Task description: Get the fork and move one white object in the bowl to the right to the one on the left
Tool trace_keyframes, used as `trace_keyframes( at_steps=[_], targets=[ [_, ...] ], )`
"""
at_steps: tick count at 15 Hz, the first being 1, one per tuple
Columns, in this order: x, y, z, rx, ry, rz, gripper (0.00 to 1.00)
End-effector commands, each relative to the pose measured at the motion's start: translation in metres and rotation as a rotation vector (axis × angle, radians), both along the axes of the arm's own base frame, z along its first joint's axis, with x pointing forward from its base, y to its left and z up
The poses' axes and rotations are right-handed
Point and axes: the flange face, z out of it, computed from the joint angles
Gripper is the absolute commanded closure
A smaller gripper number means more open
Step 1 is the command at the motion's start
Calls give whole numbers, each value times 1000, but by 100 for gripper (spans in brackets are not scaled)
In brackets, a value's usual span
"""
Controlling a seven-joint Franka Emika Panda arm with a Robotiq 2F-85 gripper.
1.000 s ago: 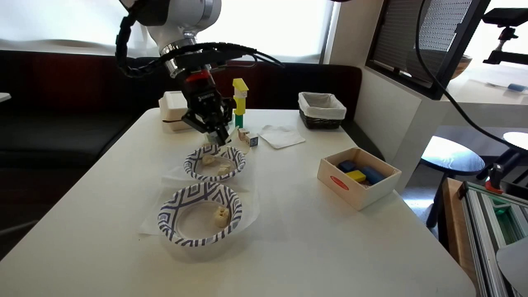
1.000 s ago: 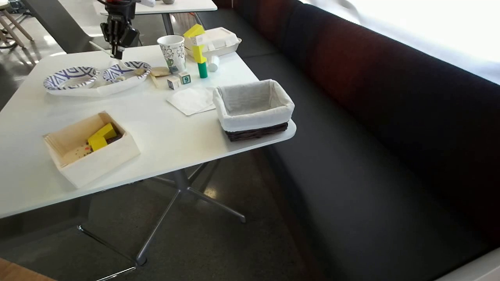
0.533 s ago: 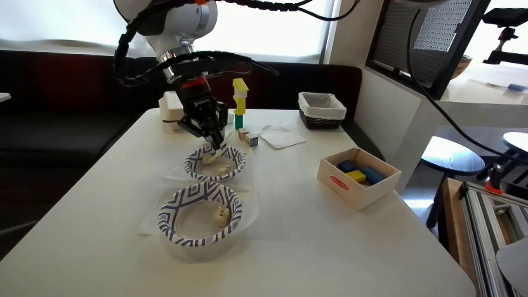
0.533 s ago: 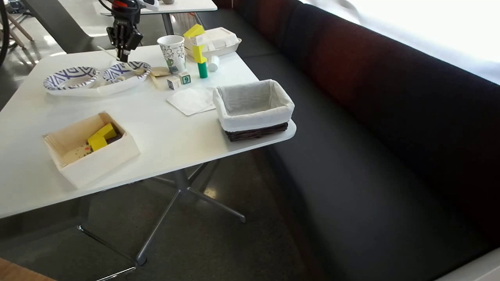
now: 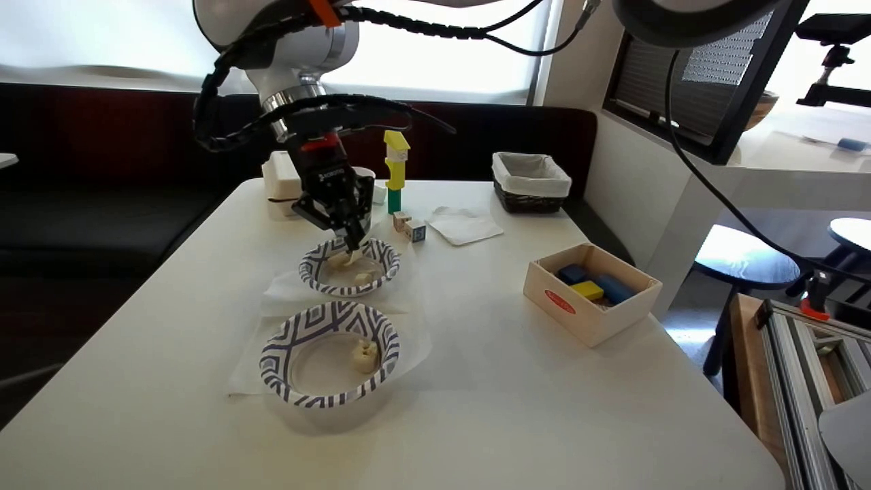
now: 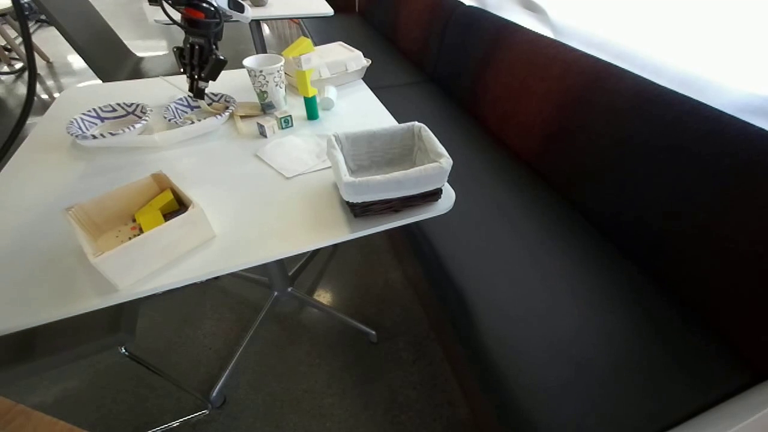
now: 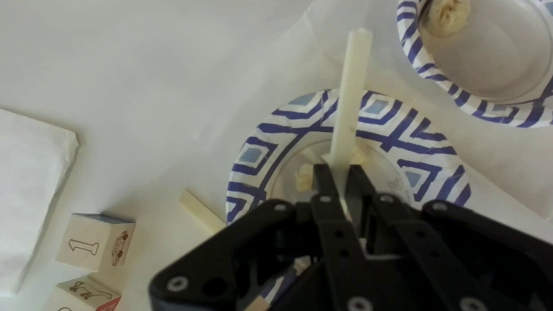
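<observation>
White plastic fork (image 7: pixel 350 93) is pinched tight in the claw (image 7: pixel 340 173), a long bit of it sticking out past the grip, so grabbing it looks done. In both exterior views its business end dips into the right-hand bowl (image 6: pixel 173 111), right by a pale chunk (image 5: pixel 338 260); can't tell if that's actually speared. My guess: we're on the spearing step. Next move probably calls for a gentle push or scoop, then a slow lift so nothing drops, then a short hop to the left-hand bowl (image 6: pixel 109 110), which has a lone chunk (image 5: pixel 365 358) sitting in it. As for the arm (image 5: pixel 286 78), it reaches down from above at a slant, claw low over the right-hand bowl, with a paper cup (image 6: pixel 268 84) standing near on the desk (image 5: pixel 510 395).
</observation>
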Motion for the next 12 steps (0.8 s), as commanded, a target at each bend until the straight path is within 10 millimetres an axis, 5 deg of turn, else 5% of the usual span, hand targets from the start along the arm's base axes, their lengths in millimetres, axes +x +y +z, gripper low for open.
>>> trace_keyframes(
  at_steps=[1,12],
  targets=[
    [6,-1,-8,30,-14,-18,97],
    [1,8,-1,39,22,-19,97]
  ],
)
